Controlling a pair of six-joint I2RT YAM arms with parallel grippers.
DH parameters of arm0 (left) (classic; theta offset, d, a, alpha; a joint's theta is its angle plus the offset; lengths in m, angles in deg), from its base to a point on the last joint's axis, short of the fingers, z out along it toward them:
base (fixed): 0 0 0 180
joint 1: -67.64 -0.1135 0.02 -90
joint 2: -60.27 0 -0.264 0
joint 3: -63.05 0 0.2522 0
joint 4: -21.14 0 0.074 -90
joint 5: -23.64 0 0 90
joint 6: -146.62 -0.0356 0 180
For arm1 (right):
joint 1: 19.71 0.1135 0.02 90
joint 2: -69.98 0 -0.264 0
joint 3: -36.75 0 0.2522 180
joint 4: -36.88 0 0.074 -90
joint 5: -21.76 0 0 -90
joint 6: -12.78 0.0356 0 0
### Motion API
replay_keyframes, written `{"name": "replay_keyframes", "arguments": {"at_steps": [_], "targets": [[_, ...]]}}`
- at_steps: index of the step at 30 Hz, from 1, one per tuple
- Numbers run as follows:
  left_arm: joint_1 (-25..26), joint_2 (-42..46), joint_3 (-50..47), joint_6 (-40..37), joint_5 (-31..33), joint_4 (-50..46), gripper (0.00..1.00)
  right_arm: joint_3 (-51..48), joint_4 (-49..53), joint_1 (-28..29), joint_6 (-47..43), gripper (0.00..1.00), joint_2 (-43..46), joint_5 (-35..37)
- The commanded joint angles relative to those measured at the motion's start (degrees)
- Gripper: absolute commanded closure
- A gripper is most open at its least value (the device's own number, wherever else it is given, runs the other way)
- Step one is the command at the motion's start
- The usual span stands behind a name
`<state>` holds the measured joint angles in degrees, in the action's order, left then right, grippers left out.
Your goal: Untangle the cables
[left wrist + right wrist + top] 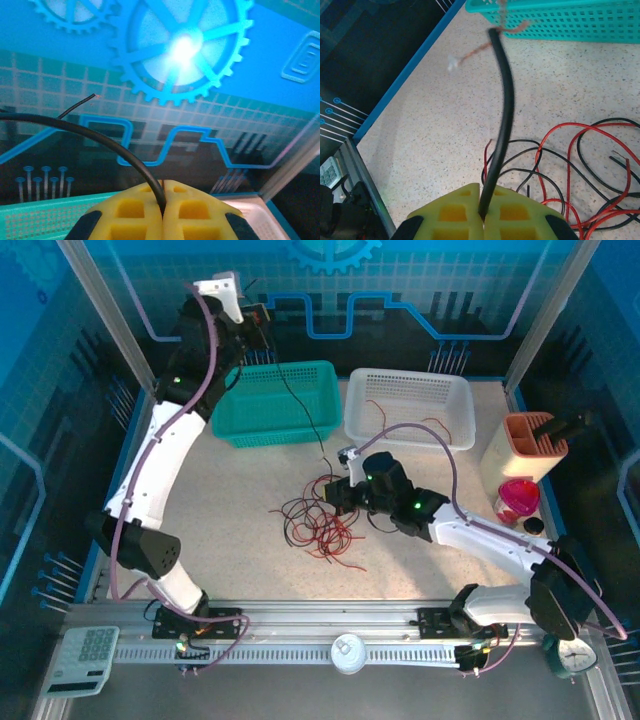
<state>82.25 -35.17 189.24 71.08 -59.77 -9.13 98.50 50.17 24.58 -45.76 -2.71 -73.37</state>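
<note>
Barely begun | I see left gripper (162, 192) and right gripper (481, 202) each clamped on black cable (507, 95) | cables (318, 525) mostly knotted (some red in white basket (408, 374)).

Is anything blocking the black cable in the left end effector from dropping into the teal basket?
Yes, its lower end is caught on the black cable end in the right gripper. The left end effector grips the black cable above the teal basket.

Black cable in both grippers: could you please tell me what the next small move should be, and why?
Probably the right gripper should carry its end toward the teal basket. Both grippers are shut on the black cable, the left gripper is raised above that basket, and the right one sits low beside the tangle.
</note>
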Motion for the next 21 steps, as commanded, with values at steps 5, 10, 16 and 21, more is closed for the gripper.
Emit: {"name": "replay_keyframes", "arguments": {"at_steps": [5,10,16,21], "targets": [[-1.6,-1.5,2.5,-2.4,1.7,-0.8,1.0,-0.6,1.3,-0.9,0.4,1.0,1.6,1.6],[-2.2,-4.4,6.3,-4.7,4.0,-3.1,1.0,-0.9,1.7,-1.2,0.4,1.0,2.0,1.7],[-6.0,-8.0,10.0,-3.0,4.5,-5.6,1.0,-2.0,1.9,-1.7,0.9,1.0,2.8,2.2],[-7.5,-8.0,8.6,-1.2,1.6,-5.0,1.0,-2.4,0.9,-2.0,1.0,1.0,2.2,1.7]]}}
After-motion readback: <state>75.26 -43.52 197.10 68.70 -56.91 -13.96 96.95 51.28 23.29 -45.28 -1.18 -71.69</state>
